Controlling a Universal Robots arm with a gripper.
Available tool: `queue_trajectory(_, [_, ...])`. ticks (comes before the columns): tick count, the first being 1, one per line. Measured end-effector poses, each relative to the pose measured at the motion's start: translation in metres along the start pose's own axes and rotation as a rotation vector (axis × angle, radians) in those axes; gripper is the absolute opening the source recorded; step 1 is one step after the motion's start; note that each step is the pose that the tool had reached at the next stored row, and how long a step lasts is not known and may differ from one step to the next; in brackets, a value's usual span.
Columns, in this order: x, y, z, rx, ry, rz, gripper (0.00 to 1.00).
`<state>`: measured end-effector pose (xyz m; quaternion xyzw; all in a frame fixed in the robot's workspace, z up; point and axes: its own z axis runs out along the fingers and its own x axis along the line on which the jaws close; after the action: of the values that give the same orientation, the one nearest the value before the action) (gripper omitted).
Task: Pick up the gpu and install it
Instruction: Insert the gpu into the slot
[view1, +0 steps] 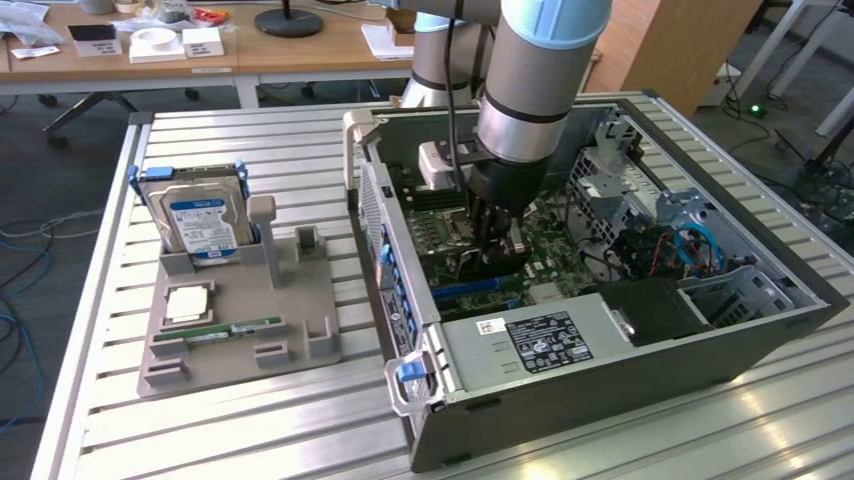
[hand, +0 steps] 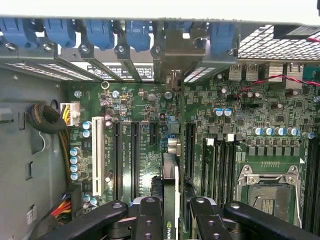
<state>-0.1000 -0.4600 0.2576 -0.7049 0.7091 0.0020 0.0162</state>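
My gripper (view1: 497, 238) is lowered into the open computer case (view1: 601, 345), just above the green motherboard (view1: 567, 265). In the wrist view, the gripper (hand: 172, 212) is shut on the gpu (hand: 170, 187), a thin card seen edge-on between the two black fingers (hand: 148, 217). The card runs from the fingers along the board, over the black expansion slots (hand: 135, 155), towards the case's rear wall. Its pale metal bracket (hand: 175, 50) stands among the blue slot clips (hand: 137, 32).
A grey holder (view1: 240, 350) on the slatted table at the exterior view's left carries a silver hard drive with a blue label (view1: 200, 220), a green RAM stick (view1: 214, 332) and a pale square chip (view1: 187, 302). Inside the case are cable bundles (hand: 47, 120) and the CPU socket (hand: 270, 192).
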Motion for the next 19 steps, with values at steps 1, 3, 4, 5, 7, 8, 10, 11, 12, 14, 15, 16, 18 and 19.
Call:
queue_trajectory(1, [0.0000, 0.0000, 0.0003, 0.0001, -0.0001, 0.000, 0.26])
queue_trajectory(3, [0.0000, 0.0000, 0.0009, 0.0002, -0.0003, 0.000, 0.26])
queue_trajectory(4, [0.0000, 0.0000, 0.0011, 0.0000, -0.0002, 0.000, 0.26])
queue_trajectory(5, [0.0000, 0.0000, 0.0012, 0.0000, 0.0000, 0.000, 0.26])
queue_trajectory(7, [0.0000, 0.0000, 0.0017, 0.0001, -0.0001, 0.000, 0.26])
queue_trajectory(8, [0.0000, 0.0000, 0.0021, 0.0002, -0.0003, 0.000, 0.26])
queue_trajectory(10, [0.0001, 0.0001, 0.0026, 0.0001, -0.0001, 0.000, 0.26])
queue_trajectory(11, [0.0001, 0.0001, 0.0032, 0.0001, -0.0001, -0.001, 0.26])
queue_trajectory(12, [0.0000, 0.0001, 0.0037, 0.0001, -0.0001, -0.001, 0.26])
queue_trajectory(14, [0.0001, 0.0001, 0.0040, 0.0000, 0.0004, -0.002, 0.26])
queue_trajectory(15, [0.0001, 0.0001, 0.0043, 0.0000, 0.0005, -0.002, 0.26])
queue_trajectory(16, [0.0001, 0.0002, 0.0046, 0.0001, 0.0005, -0.002, 0.26])
queue_trajectory(18, [0.0001, 0.0002, 0.0052, 0.0000, 0.0005, -0.003, 0.26])
queue_trajectory(19, [0.0001, 0.0002, 0.0055, 0.0000, 0.0005, -0.003, 0.26])
